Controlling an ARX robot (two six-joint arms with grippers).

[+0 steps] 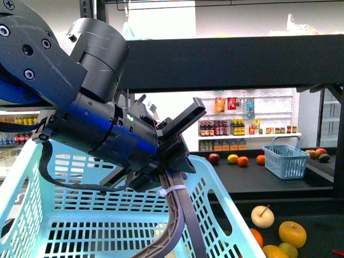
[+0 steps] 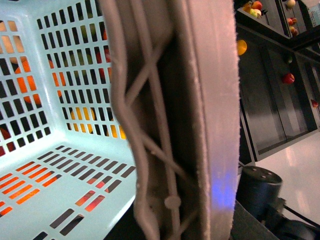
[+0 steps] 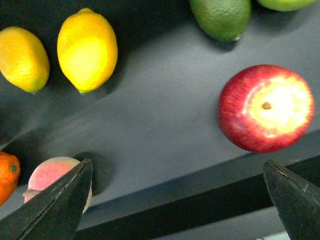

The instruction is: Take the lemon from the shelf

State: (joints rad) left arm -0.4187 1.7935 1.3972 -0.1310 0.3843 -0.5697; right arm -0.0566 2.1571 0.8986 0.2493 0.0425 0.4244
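The lemon (image 3: 87, 50), bright yellow and oval, lies on a dark tier of the shelf (image 3: 165, 125) in the right wrist view. A second yellow oval fruit (image 3: 22, 59) lies right beside it. My right gripper (image 3: 177, 205) hangs open over the tier's front edge, apart from the lemon, with nothing between its black fingertips (image 3: 60, 205). In the front view my left gripper (image 1: 171, 172) is shut on the grey handle (image 1: 180, 212) of the pale blue basket (image 1: 80, 226). The shelf's black frame (image 1: 226, 62) crosses above. The right arm is out of the front view.
On the same tier are a red apple (image 3: 265, 107), a green fruit (image 3: 220, 17), a peach (image 3: 52, 177) and an orange (image 3: 7, 175). Golden round fruits (image 1: 292, 234) lie on a lower tier. A small blue basket (image 1: 285, 157) and more fruit (image 1: 232, 158) sit farther back.
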